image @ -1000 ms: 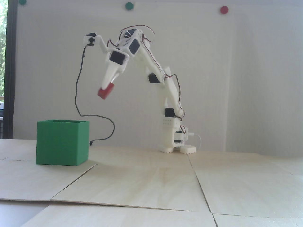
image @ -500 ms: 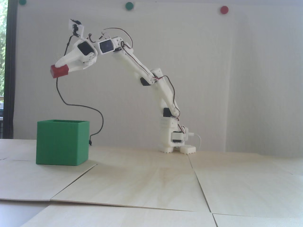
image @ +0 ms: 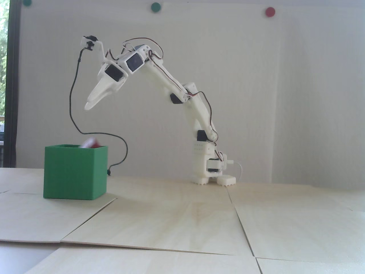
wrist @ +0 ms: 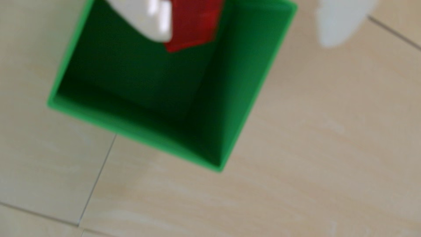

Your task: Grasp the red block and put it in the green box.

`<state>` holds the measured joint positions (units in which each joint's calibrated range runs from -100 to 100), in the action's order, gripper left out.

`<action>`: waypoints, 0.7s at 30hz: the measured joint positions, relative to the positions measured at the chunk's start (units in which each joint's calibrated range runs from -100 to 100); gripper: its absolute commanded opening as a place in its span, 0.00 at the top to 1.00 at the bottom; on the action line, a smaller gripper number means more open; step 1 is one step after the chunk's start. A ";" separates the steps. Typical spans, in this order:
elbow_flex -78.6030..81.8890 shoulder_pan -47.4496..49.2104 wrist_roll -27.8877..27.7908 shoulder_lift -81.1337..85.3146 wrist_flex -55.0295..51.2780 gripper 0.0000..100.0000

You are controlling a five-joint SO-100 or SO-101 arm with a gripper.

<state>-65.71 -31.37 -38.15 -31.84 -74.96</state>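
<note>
The green box (image: pixel 74 172) stands on the wooden table at the left of the fixed view. The red block (image: pixel 91 142) is blurred and loose in the air right at the box's top rim, by its right side. My gripper (image: pixel 87 106) hangs well above the box, tilted down and to the left, with nothing in it. In the wrist view the box (wrist: pixel 250 68) opens below me, and the red block (wrist: pixel 193 25) shows against its dark inside. The gripper (wrist: pixel 246 34) is open, one white finger (wrist: pixel 157 20) left of the block, the other finger (wrist: pixel 337 22) far to the right.
A black cable (image: pixel 73 94) loops from the wrist camera down to the table behind the box. The arm's base (image: pixel 209 168) stands at the back centre. Light wooden panels with seams (image: pixel 85 219) cover the table. Round magnets (image: pixel 155 6) are on the wall.
The gripper carried the red block left to above the box, tipped downward and opened. The block left the jaws and has dropped to the box's rim.
</note>
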 measured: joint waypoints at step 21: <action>-6.98 11.69 -8.12 2.66 -22.63 0.98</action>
<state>-72.69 -19.68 -46.26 -29.18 -97.59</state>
